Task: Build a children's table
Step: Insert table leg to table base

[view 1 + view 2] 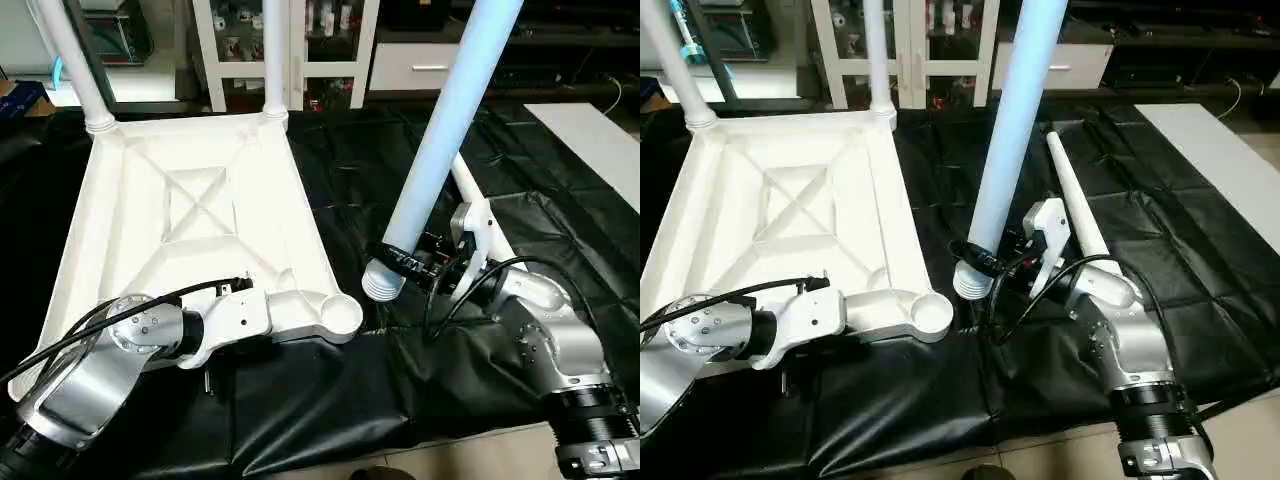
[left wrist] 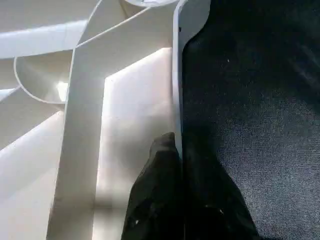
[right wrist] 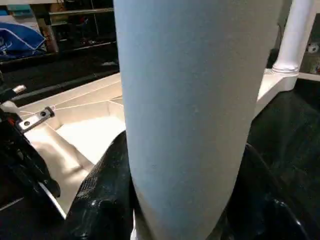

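Leg (image 1: 440, 140) upright in right tool (image 1: 400, 262).

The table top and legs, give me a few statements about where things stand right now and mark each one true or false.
1. Two legs already stand in the far corner sockets of the table top. True.
2. The right gripper holds a leg near its ribbed end. True.
3. The near right socket already has a leg in it. False: it is empty.
4. The left gripper holds a leg. False: its fingers pinch the table top's near edge.
5. A fourth leg lies on the black sheet. True.
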